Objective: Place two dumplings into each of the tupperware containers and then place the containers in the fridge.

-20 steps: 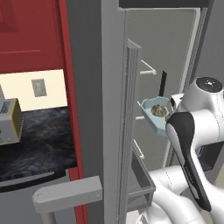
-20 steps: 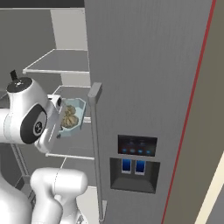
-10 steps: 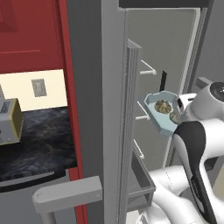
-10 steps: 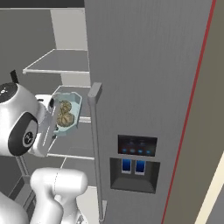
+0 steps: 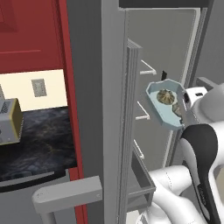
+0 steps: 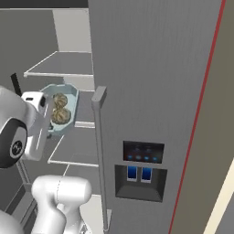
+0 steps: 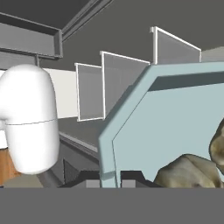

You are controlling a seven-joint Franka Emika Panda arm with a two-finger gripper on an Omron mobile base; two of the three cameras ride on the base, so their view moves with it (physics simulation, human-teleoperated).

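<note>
Left base view shows the pale blue tupperware container [image 5: 165,105] held tilted in the air in front of the open fridge [image 5: 175,52], with two dumplings [image 5: 166,96] lying in it, level with the wire shelves [image 5: 146,68] at the back wall. The hand [image 7: 110,175] is clenched on the near rim of that container; the hand view shows the two dark fingertips [image 7: 89,177] pinching the rim edge from either side. By judgement, the filling step for this container is done and its placement is under way: it is in front of the fridge opening but not yet resting on any shelf. The second, white container is not accounted for at this moment, so its status cannot be told. Right base view adds what the left one lacks: the closed outer fridge door with its dispenser panel [image 6: 142,157] and the bar handle [image 6: 101,151], plus the flat shelves [image 6: 64,64] above and below the container. Left base view alone gives the red cabinet [image 5: 30,35] and the dark tabletop [image 5: 39,135] to the side.
</note>
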